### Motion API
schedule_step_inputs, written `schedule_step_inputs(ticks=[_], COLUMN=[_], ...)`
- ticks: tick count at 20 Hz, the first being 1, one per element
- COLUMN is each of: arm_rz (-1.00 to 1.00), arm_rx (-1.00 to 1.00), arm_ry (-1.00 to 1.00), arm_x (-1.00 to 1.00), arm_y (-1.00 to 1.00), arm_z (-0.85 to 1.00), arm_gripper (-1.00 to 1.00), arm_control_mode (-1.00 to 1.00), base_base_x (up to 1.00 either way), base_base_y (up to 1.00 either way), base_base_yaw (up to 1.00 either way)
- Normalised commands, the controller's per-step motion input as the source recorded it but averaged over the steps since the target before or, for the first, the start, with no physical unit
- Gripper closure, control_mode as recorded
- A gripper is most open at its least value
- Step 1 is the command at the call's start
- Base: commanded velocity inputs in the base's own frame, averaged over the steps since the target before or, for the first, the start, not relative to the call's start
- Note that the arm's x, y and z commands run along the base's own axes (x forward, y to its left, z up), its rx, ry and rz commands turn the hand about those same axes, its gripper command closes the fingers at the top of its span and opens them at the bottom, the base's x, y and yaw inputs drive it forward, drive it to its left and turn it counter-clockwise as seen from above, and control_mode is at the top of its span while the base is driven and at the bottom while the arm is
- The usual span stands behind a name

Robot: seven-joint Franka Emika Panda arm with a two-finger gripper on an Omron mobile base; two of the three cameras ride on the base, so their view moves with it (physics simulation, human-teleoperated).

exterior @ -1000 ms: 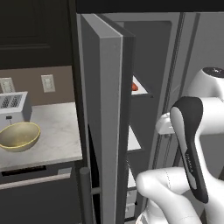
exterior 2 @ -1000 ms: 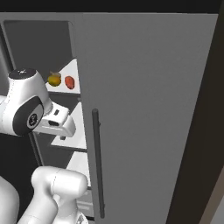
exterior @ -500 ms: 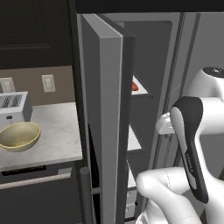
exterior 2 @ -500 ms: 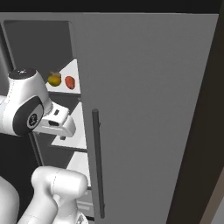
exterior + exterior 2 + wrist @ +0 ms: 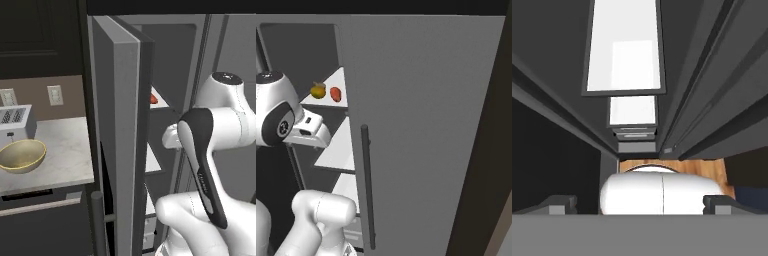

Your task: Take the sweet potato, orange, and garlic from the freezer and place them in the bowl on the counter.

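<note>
Beside the freezer (image 5: 165, 75): all items below are placed by reference to this compartment.
Freezer: narrow left compartment of the tall grey fridge; its long door (image 5: 117, 135) stands swung open toward the desk.
Sweet potato (image 5: 335, 93): on an upper white shelf (image 5: 331, 85) inside the freezer, near the shelf's front edge; in the left base view a red sliver of it (image 5: 153, 98) shows past the door.
Orange (image 5: 318, 91): on the same shelf, just beside the sweet potato, on the side farther from the fridge's shut right door (image 5: 426, 130).
Garlic: cannot tell where it is.
Bowl (image 5: 21, 155): on the desk (image 5: 60, 160), to the left of the open freezer door, well apart from the shelf; nothing seen in it.
Toaster (image 5: 15, 121): behind the bowl, against the wall.
Jaws: tips at the bottom corners of the hand view, set wide apart, holding nothing; the hand looks down past lower freezer shelves (image 5: 625, 50).
</note>
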Motion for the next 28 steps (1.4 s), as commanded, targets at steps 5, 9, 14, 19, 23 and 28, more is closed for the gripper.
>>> schedule_step_inputs(ticks=[5,9,14,19,23,28], arm_rz=[0.01,0.04,0.08,0.07,0.06,0.05], arm_rx=[0.00,0.00,0.01,0.00,0.00,0.00], arm_ry=[-0.04,0.00,0.00,0.00,0.00,0.00], arm_x=[0.35,0.56,0.59,0.46,0.52,0.45], arm_y=[0.30,0.06,0.00,0.03,0.02,0.06], arm_z=[0.30,0.26,0.14,0.11,0.08,0.02], arm_gripper=[-1.00,-1.00,-1.00,-1.00,-1.00,-1.00], arm_control_mode=[-1.00,-1.00,-1.00,-1.00,-1.00,-1.00], base_base_x=[0.00,0.00,0.00,0.00,0.00,0.00], base_base_y=[0.00,0.00,0.00,0.00,0.00,0.00], base_base_yaw=[0.00,0.00,0.00,0.00,0.00,0.00])
